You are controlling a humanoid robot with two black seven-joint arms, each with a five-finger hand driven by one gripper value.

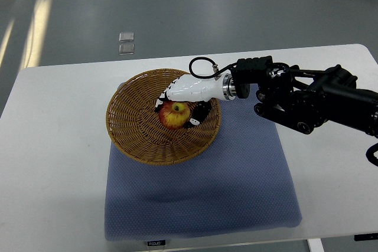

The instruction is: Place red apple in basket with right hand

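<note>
— One blue mat [236, 187] nearest me on the white table [53, 163], one wicker basket [136, 140] sitting on its far left part.

— And the fruit?

— I count one red apple [174, 115], inside the basket, right of its middle. My right hand [188, 95] reaches over the rim, its fingers [199, 115] curled about the apple.

— Anything beyond?

— Two small clear squares [126, 42] on the grey floor [236, 10], past the table's far edge.

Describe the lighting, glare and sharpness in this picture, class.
Top view: even overhead light, pale glare streaks on the floor at upper left; soft shadow under the basket on the blue mat; apple and right hand sharp, no blur.
</note>
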